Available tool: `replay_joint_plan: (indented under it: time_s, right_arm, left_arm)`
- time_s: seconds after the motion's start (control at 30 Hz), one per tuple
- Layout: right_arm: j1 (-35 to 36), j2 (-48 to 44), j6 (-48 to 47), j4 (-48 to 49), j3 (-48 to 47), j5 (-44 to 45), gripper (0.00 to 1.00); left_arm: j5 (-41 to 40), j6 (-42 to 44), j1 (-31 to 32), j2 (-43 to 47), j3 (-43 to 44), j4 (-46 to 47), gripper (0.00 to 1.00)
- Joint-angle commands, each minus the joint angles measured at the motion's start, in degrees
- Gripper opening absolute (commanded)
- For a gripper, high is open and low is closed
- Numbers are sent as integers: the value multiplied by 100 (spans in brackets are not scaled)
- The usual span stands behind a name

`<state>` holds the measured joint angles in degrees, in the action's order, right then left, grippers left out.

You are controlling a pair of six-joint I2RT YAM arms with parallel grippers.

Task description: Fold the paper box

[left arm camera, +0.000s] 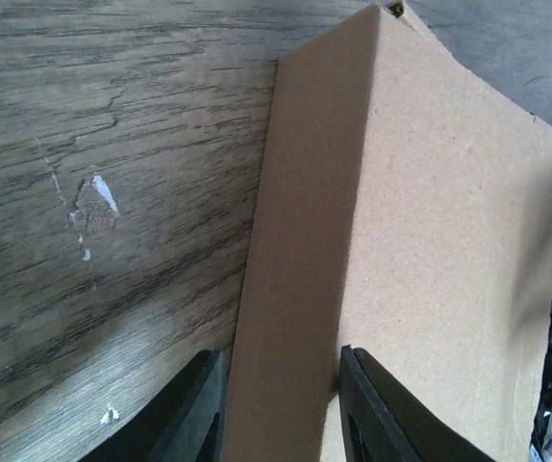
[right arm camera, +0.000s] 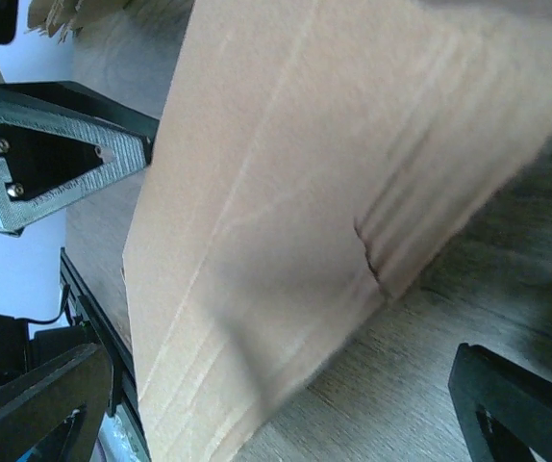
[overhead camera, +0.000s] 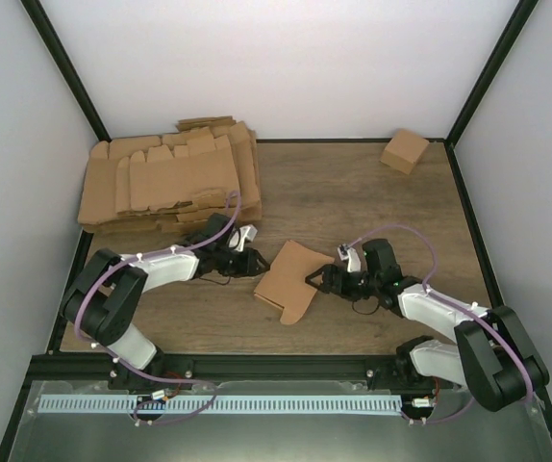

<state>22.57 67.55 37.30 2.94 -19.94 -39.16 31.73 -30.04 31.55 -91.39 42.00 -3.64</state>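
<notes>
Lying partly folded near the middle of the wood-grain bench [overhead camera: 372,202], the plain brown cardboard paper box [overhead camera: 288,281] is sitting between both arms. The left pincer [overhead camera: 257,262] is clamping one raised side panel of it, while the right pincer [overhead camera: 316,280] is gaping wide at its opposite edge.
</notes>
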Motion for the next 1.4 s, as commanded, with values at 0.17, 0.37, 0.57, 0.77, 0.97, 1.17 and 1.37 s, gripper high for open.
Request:
replay_joint_plan:
  time_s: [0.17,0.37,0.57,0.77,0.97,1.17,1.37]
  right_arm:
    - [-48,1,225,501,197,-249,100]
    - [-51,-129,238,500,167,-235,100]
    - [-60,-501,294,494,165,-148,100]
    - [-66,-845,416,329,227,298,100]
    - [-263,-1108,548,-13,383,770,93]
    - [-325,-1136,377,-187,324,821,93]
    - [-324,-939,342,-39,325,655,93]
  left_arm:
    - [120,-119,-290,-25,-293,282,31]
    - [42,-116,-400,-13,-382,239,30]
    - [62,-98,-440,-29,-427,241,30]
    - [42,-54,-480,-100,-427,230,30]
    - [87,-46,-488,-99,-428,234,30]
    - [566,-55,-477,147,-319,329,41]
    - [1022,39,-381,79,-125,414,55]
